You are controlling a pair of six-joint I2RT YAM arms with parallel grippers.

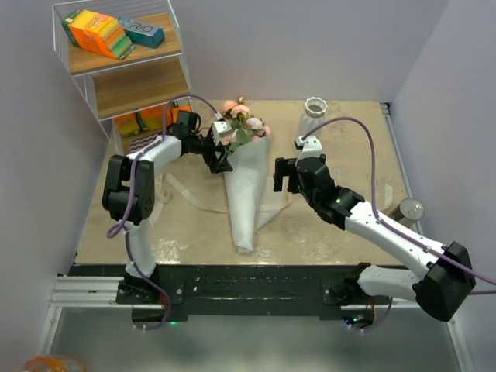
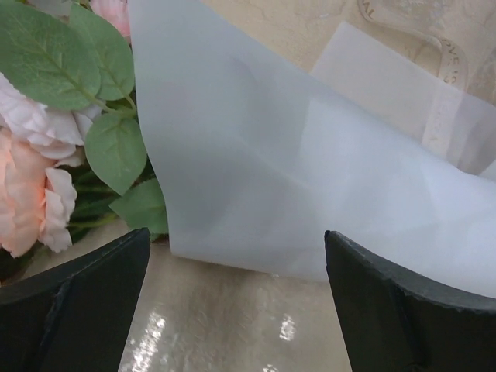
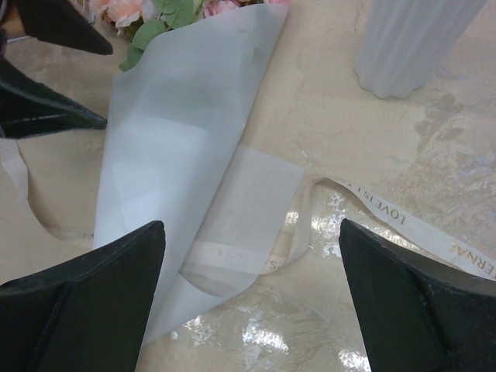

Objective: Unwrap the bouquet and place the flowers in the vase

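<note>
The bouquet lies flat mid-table, its pale paper cone (image 1: 242, 198) pointing toward the arms, with pink roses and green leaves (image 1: 244, 124) at the far, wide end. Cream ribbon (image 1: 183, 194) lies loose beside and under it. My left gripper (image 1: 221, 160) is open at the cone's left edge near the flowers; the paper (image 2: 310, 155) and roses (image 2: 35, 186) lie just beyond its jaws (image 2: 236, 240). My right gripper (image 1: 277, 175) is open to the right of the cone, over paper (image 3: 178, 139) and ribbon (image 3: 403, 221), holding nothing (image 3: 252, 229). The white ribbed vase (image 1: 312, 116) stands at the back right (image 3: 411, 46).
A small metal can (image 1: 409, 209) stands near the table's right edge by the right arm. A wire-and-wood shelf (image 1: 124, 62) with colourful boxes rises at the back left corner. Walls close in the table on three sides. The left gripper's fingers (image 3: 46, 31) show in the right wrist view.
</note>
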